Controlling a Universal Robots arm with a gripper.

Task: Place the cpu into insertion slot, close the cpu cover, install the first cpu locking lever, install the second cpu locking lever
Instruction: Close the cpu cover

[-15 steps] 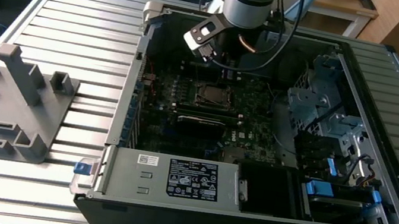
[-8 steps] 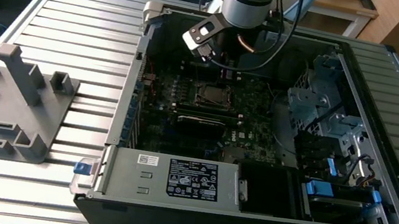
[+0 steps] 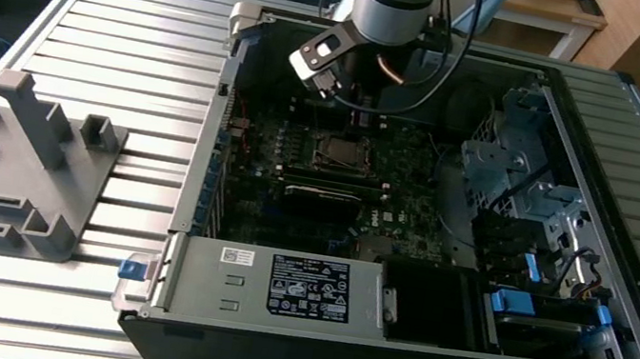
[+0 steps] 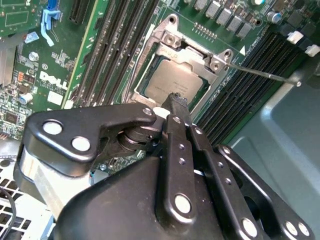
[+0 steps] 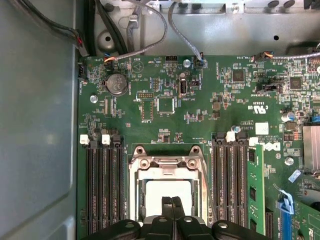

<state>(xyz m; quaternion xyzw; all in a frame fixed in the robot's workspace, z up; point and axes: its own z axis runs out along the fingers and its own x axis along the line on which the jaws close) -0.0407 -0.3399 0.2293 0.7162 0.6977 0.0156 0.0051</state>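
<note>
Cpu [image 4: 167, 82] under closed cpu cover [image 4: 192, 56]; hand [image 4: 176, 99] clenched, empty, just above.

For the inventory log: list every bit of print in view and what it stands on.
Label on the grey box: print and bar codes, too small to read.
Sticker beside it: too small to read.
Logo on the board, second wrist view: a brand mark, left unquoted.
White markings on the board, first wrist view: too small to read.
Top of the cpu: nothing legible.
</note>
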